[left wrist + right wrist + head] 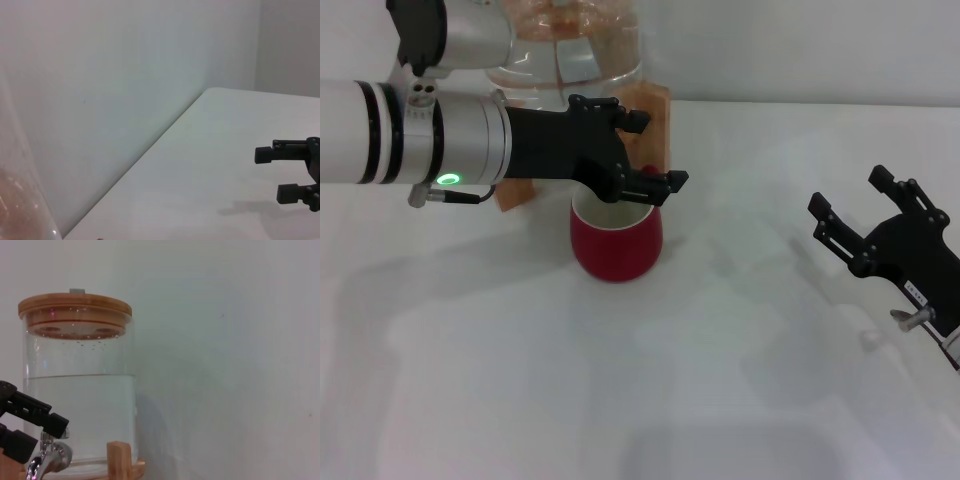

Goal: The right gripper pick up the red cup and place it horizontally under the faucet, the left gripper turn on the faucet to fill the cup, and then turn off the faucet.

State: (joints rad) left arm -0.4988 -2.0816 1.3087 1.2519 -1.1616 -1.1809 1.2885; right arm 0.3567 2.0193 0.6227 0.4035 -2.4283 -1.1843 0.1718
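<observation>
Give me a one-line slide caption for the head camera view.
Left gripper reaches over the red cup at the glass jar while the right gripper waits apart, open.

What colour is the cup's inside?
Cream-white inside the red cup; the head view shows it best.

red cup (616, 246) below faucet (48, 456), before jar (80, 390)

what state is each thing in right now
cup: upright on the table, under the left gripper
faucet: left gripper's fingers at its handle
jar: lid on, over half full of water
left gripper: at the faucet
right gripper: open, empty, off to the side
</observation>
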